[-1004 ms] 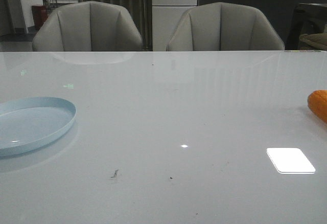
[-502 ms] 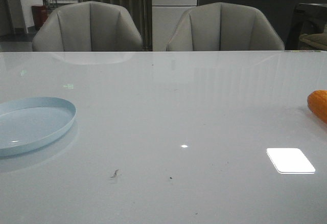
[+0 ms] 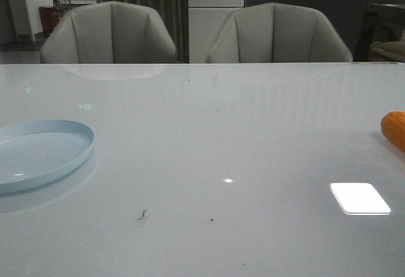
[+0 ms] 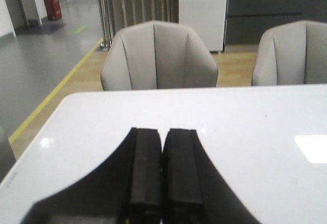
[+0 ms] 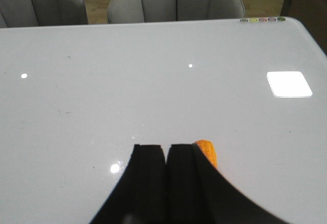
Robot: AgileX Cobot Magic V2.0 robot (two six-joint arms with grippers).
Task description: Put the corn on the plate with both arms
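The orange-yellow corn point(image 3: 395, 129) lies on the white table at the far right edge of the front view, cut off by the frame. In the right wrist view one tip of the corn point(image 5: 208, 152) peeks out beside my right gripper point(image 5: 166, 149), whose black fingers are pressed together with nothing between them. The pale blue plate point(image 3: 38, 153) rests at the table's left side, with nothing on it. My left gripper point(image 4: 163, 133) is shut and holds nothing, hovering over bare table; no plate shows in its view. Neither arm appears in the front view.
Two grey chairs point(image 3: 109, 33) point(image 3: 278, 35) stand behind the table's far edge. A bright window reflection point(image 3: 359, 198) lies on the glossy tabletop at the right. A few small dark specks point(image 3: 142, 214) mark the table near the front.
The corn seems to have slipped slightly further toward the right edge of the front view. Nothing else has moved either.
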